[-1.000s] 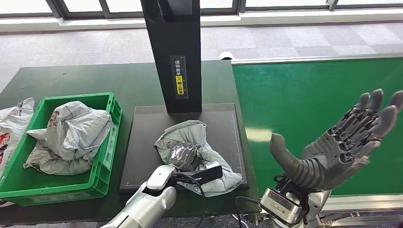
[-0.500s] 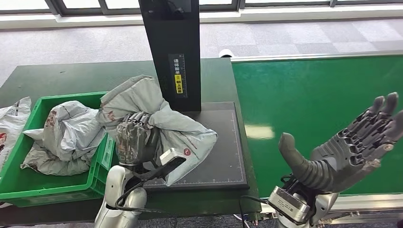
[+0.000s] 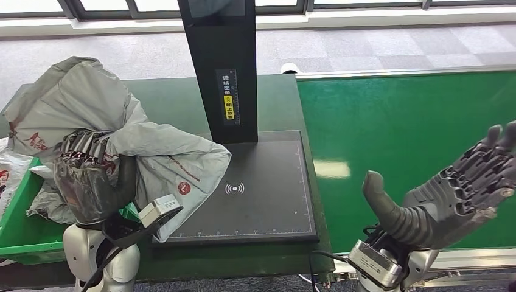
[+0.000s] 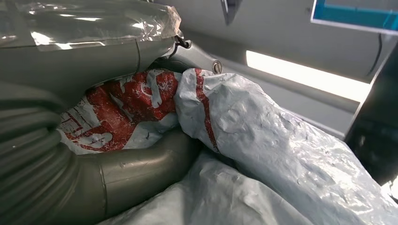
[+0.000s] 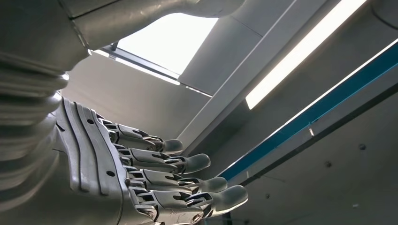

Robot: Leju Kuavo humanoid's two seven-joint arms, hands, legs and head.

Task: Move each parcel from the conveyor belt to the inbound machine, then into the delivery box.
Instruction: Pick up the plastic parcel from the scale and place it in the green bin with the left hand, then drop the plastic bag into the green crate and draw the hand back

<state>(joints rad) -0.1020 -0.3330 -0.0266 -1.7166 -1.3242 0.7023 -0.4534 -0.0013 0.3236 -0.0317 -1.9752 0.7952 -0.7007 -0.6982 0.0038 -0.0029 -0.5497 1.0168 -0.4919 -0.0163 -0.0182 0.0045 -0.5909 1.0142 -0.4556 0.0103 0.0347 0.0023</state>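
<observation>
My left hand (image 3: 91, 182) grips a crumpled grey parcel bag (image 3: 115, 131) with red print and holds it up above the green delivery box (image 3: 15, 228), its tail still trailing over the left edge of the black inbound machine plate (image 3: 261, 194). The left wrist view shows the same grey bag (image 4: 263, 136) pressed against my thumb (image 4: 136, 173). My right hand (image 3: 453, 188) is raised palm up over the near edge of the green conveyor belt (image 3: 401, 134), fingers spread and holding nothing; its fingers (image 5: 159, 178) show against the ceiling in the right wrist view.
The machine's black post (image 3: 222, 67) rises behind the plate. Another grey parcel (image 3: 48, 204) lies in the green box, mostly hidden by the lifted bag. A white bag (image 3: 11, 170) lies at the table's far left. The dark green table (image 3: 164, 100) carries box and machine.
My left hand has lifted the grey parcel off the machine plate and carried it left and up over the green box. The plate's symbol is now uncovered. The right hand barely moved.
</observation>
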